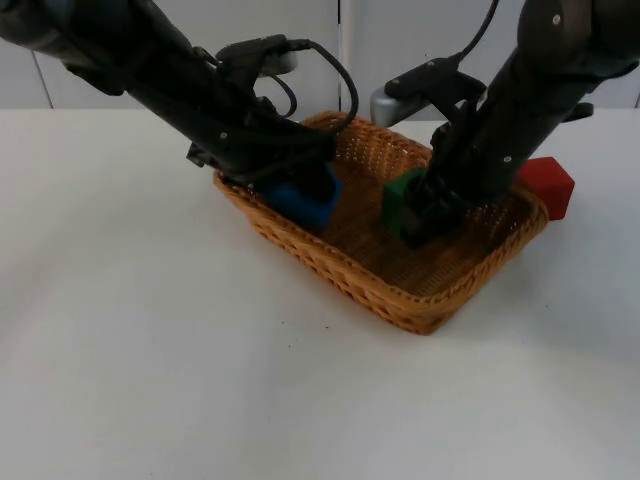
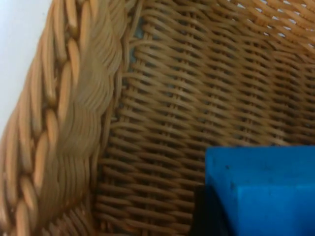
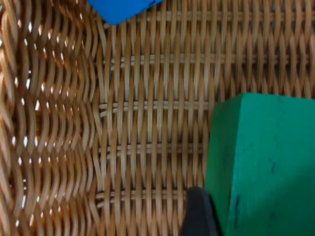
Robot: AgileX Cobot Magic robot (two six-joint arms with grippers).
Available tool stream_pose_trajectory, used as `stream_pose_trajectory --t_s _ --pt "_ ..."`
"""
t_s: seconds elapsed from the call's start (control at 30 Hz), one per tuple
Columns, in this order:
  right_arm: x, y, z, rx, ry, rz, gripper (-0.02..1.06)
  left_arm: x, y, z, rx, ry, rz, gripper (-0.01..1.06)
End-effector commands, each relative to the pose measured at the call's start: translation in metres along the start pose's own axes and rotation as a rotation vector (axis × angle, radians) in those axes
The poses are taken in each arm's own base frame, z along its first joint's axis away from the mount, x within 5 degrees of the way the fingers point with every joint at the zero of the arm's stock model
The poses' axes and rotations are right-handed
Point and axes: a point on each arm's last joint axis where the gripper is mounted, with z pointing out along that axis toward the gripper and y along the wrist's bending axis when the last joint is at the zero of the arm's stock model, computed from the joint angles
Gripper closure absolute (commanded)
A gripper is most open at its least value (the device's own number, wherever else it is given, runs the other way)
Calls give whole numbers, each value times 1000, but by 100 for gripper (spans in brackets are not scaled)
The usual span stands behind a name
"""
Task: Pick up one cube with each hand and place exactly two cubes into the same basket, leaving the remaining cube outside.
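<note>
The left tool reaches inside the wicker basket, clamped on the blue cube near the basket's left wall. The right tool is also inside the basket, gripping the green cube over its floor. The red cube sits on the table just outside the basket's right end. No writing shows on anything.

Both hands in basket; red cube outside on table.
</note>
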Motion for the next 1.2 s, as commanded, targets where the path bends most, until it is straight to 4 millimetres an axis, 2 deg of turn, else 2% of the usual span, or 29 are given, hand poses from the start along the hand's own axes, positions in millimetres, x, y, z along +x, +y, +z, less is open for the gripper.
stream_pose_trajectory --t_s 0.0,0.03,0.07,0.13,0.2,0.37,0.5,0.53,0.67,0.7,0.9,0.93,1.03,1.1,1.17 --pt "-1 -2 -2 1 -4 -2 61 -2 -4 -1 19 -6 -20 54" --pt "-2 -2 -3 2 -6 -2 58 -2 -5 -1 27 -2 -30 45" --pt "-2 -2 -3 2 -6 -2 58 -2 -5 -1 27 -2 -30 45" --pt "-2 -2 -5 3 -10 -1 43 -2 -6 -3 39 7 -43 33" --pt "-4 -2 -9 8 -21 -1 34 -4 -8 -7 46 5 -38 27" --pt "-11 -2 -23 20 -54 -5 31 -11 -13 -19 49 -17 -24 27" --pt "-23 -2 -59 43 -125 -15 31 -25 -26 -45 59 -64 12 27" --pt "-23 -2 -59 43 -125 -15 31 -25 -26 -45 59 -64 12 27" --pt "-30 1 -97 48 -165 -22 31 -38 -43 -82 57 -100 94 27" --pt "-30 1 -97 48 -165 -22 31 -38 -43 -82 57 -100 94 27" --pt "-36 7 -156 61 -249 31 31 -53 -75 -148 52 -179 204 27" --pt "-36 7 -156 61 -249 31 31 -53 -75 -148 52 -179 204 27" --pt "-36 11 -185 67 -287 33 31 -56 -90 -178 52 -221 230 27" --pt "-35 12 -192 65 -288 35 31 -57 -93 -186 45 -229 235 27" --pt "-32 16 -212 65 -312 43 31 -57 -102 -205 44 -248 222 27"
